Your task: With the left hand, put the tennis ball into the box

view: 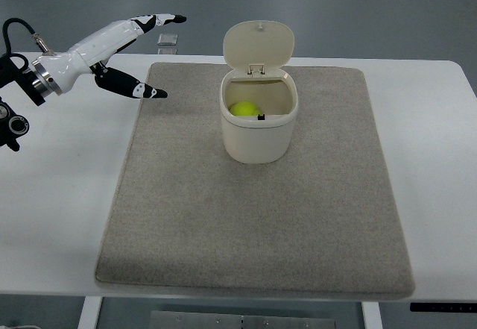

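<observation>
Off mat's [253, 217] left edge, empty robot hand [127, 49]

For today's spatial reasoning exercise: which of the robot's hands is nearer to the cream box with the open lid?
Left. The left hand hovers open over the mat's far left corner, apart from the box, which holds the tennis ball. The right hand is not in view.

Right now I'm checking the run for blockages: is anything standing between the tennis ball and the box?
Nothing visible: the tennis ball already lies inside the box, whose lid stands open. The left hand is off to the side, open and empty.
</observation>
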Controlling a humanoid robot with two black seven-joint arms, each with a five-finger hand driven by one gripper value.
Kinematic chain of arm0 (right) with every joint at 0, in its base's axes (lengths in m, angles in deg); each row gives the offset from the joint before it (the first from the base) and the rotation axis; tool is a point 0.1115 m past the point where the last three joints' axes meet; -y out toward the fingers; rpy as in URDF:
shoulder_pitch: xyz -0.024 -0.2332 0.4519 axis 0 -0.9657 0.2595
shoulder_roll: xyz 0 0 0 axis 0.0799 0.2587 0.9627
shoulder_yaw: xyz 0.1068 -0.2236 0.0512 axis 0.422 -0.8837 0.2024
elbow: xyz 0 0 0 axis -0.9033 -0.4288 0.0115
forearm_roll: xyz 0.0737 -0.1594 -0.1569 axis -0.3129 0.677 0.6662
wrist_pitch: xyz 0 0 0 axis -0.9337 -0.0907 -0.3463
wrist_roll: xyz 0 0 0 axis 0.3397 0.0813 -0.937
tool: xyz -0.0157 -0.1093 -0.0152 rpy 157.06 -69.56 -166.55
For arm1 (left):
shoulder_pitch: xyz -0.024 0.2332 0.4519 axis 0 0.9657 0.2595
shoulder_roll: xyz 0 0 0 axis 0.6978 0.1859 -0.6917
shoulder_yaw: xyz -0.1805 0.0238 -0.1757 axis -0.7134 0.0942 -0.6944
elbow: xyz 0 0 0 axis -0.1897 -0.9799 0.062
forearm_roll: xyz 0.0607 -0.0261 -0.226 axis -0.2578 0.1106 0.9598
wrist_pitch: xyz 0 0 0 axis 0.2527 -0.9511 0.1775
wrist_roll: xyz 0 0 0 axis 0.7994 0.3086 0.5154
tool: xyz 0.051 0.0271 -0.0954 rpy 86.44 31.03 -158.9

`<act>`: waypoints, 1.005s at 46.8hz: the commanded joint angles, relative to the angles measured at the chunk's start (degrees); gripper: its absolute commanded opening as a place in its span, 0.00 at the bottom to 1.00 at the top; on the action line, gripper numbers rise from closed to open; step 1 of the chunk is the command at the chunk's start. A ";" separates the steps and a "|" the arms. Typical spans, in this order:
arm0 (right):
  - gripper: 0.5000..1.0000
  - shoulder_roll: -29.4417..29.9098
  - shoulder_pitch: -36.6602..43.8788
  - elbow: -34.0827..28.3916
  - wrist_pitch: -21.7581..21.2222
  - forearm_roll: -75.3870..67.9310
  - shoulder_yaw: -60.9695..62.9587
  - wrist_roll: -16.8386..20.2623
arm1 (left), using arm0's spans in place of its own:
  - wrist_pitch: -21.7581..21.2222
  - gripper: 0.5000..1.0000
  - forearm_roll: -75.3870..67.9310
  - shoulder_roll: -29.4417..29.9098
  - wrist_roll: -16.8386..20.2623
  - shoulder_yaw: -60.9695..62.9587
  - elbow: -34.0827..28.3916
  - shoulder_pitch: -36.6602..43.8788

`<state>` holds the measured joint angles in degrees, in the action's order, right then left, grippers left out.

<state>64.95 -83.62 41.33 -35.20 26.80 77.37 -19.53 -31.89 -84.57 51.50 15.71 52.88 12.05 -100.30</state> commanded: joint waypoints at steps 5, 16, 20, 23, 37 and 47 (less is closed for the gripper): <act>0.80 0.00 0.05 0.00 0.00 0.00 0.00 0.05 | 0.14 0.98 17.81 -2.00 -0.02 0.01 -1.01 1.91; 0.81 0.00 -0.04 0.00 0.00 0.00 0.00 0.05 | 6.45 0.98 33.12 -2.88 -0.37 -0.08 -3.38 3.84; 0.80 0.00 -0.04 0.00 0.00 0.00 0.00 -0.04 | 13.31 0.98 35.93 -2.96 -0.46 -0.08 -5.84 3.84; 0.80 0.00 -0.04 0.09 0.00 0.00 0.00 -0.04 | 18.58 0.98 38.22 -2.88 -0.46 -0.08 -7.69 3.84; 0.80 0.00 -0.04 0.00 0.00 0.00 0.00 0.05 | 34.32 0.98 45.78 -2.26 -0.81 -0.34 -11.91 5.77; 0.80 0.00 0.05 0.00 0.00 0.00 0.00 -0.04 | 39.42 0.98 50.17 -2.53 -4.76 -0.87 -14.11 7.27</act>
<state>64.95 -83.62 41.35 -35.20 26.80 77.36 -19.51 6.56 -36.41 49.09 13.10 52.06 -1.50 -93.16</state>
